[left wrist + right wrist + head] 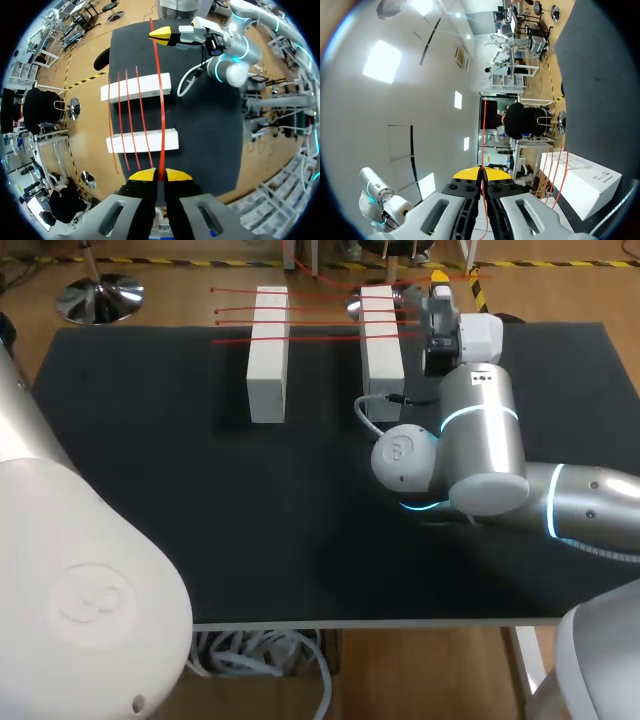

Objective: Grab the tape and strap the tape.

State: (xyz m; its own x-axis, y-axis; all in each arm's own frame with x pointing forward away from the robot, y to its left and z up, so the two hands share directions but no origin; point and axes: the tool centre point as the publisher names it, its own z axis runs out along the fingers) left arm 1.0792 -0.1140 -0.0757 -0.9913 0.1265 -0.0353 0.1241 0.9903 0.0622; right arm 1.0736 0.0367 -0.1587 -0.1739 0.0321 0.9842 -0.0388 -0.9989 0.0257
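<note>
On the black table (150,540), seen from above, two white blocks stand side by side at the far end: the left block (268,350) and the right block (380,340). Thin red strips (320,322) run across both. My right arm (480,430) comes in from the right, and the right gripper (441,282) sits just past the right block's far end. My left gripper does not show in this view.

From the left wrist, the left gripper (160,175) is closed narrow, its yellow tips pinching one end of the tape (161,100). The tape runs straight ahead, over the left block (142,141) and the right block (135,87), to the right gripper (161,34) at the table's far side. Four strips (131,120) already lie across both blocks beside it.

From the right wrist, the right gripper (481,173) is also pinched narrow on the tape (484,130), which leads straight out from between its tips. The right block (585,185) lies off to one side, with the strips (555,170) crossing its top.

The grab looks done and the strapping is in hand, with the tape stretched between both grippers above the blocks. I cannot tell whether it touches them yet. The next move probably calls for both arms to lower together. They should keep the tape taut and in line with the laid strips, without crossing them, then let go.
</note>
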